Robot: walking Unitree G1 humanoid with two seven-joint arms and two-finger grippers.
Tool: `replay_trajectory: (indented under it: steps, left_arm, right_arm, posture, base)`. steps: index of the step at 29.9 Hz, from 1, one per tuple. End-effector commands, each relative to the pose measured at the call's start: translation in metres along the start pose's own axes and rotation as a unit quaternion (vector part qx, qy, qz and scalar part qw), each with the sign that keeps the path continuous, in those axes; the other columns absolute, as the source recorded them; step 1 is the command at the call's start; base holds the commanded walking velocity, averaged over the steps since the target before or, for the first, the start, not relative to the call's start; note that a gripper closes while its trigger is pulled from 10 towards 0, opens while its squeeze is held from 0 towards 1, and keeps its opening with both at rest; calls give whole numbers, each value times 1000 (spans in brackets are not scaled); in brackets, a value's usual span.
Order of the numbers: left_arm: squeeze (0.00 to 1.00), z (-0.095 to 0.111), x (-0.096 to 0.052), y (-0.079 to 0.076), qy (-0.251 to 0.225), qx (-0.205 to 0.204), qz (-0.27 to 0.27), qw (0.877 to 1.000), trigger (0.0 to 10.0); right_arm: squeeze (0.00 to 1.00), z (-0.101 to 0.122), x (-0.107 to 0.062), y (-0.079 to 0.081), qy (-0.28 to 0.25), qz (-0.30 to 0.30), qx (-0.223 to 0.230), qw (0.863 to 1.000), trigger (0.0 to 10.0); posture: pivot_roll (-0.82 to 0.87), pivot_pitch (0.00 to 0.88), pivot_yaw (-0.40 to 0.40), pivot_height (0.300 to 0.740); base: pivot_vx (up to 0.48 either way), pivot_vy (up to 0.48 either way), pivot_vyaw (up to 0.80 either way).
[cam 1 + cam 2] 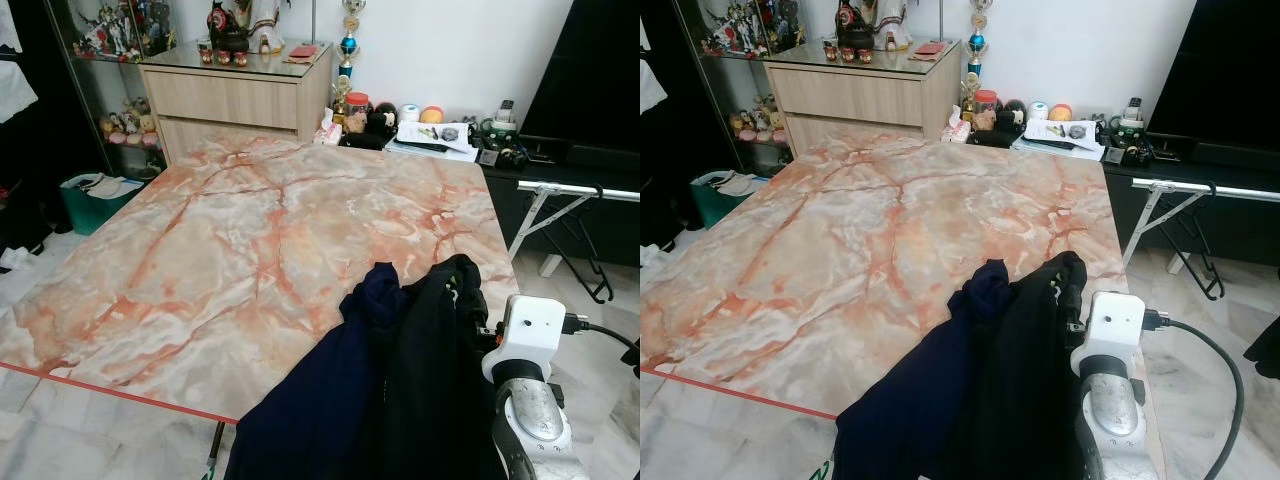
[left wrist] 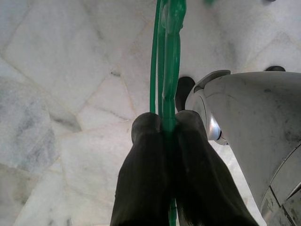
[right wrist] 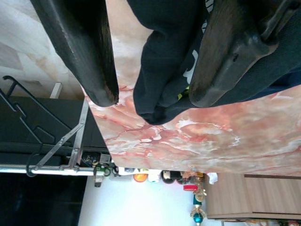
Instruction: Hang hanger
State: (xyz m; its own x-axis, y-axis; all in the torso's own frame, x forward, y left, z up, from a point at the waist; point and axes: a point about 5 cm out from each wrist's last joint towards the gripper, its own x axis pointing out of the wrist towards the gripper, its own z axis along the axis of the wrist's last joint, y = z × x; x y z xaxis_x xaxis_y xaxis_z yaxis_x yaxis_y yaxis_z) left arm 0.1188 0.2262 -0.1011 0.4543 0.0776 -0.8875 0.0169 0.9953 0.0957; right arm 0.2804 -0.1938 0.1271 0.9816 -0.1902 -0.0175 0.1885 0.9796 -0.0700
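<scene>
L gripper (image 2: 162,136) hangs low over the floor, jaws clamped on the green hanger (image 2: 167,56). R gripper (image 3: 153,99) has jaws apart around the dark clothes (image 1: 400,380) on the marble bench (image 1: 250,240). I reckon still prep stage; next I need the hanger put into the dark clothes.

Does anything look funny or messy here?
Yes. The dark clothes are bunched in a heap at the near edge of the marble table and droop over it, not hanging. The right pincer is open around a fold of them. The left pincer grips a green hanger with no clothes on it.
</scene>
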Motion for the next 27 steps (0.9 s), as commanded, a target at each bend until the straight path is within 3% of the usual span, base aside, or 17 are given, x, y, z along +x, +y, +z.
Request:
replay_trajectory:
  steps: [1,7,15,27]
  left_arm:
    - [0,-8,-1,-3,19,4,-4,1000,10000]
    - [0,-9,-1,-4,19,4,-4,1000,10000]
    - [0,-8,0,-6,19,4,-6,1000,10000]
    - [0,-8,-1,-6,12,-1,-12,1000,10000]
  right_arm:
    - [0,6,0,2,-12,8,-6,1000,10000]
    - [0,10,-2,10,-30,42,-31,998,10000]
    - [0,10,-2,12,-31,42,-18,998,10000]
    - [0,10,-1,10,-33,30,-11,999,10000]
  posture:
    - [119,8,-37,740]
    - [120,13,-38,740]
    - [122,16,-37,740]
    - [122,18,-37,740]
  base:
    - [0,0,0]
    - [0,0,489]
    - [0,0,758]
    - [0,0,0]
